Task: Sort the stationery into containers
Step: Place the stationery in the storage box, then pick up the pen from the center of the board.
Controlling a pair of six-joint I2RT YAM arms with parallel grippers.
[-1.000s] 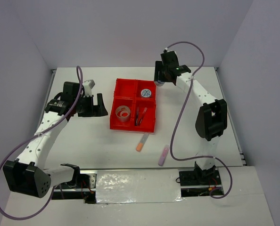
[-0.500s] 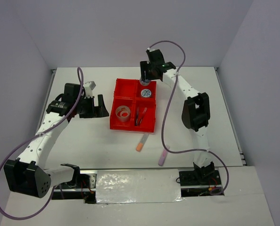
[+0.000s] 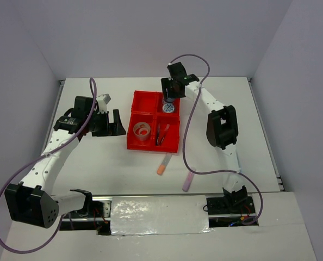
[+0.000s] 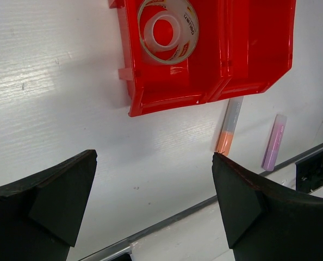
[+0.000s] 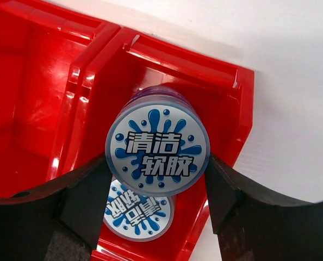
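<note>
Having been swung leftward, the right gripper (image 3: 170,97) is poised over the tray's (image 3: 150,147) far-right compartment, jaws clamped on a tub of cleaning gel. Release is judged next; the left gripper (image 3: 108,124) is parked wide open.

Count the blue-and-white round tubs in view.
2. One tub is held in the right gripper above the red plastic tray's far-right compartment; the other lies inside that compartment. More may be hidden.

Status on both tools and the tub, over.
Right tool shut on tub, over tray far-right bin, second tub beneath. Left tool open, empty. Orange highlighter, purple highlighter on table.
</note>
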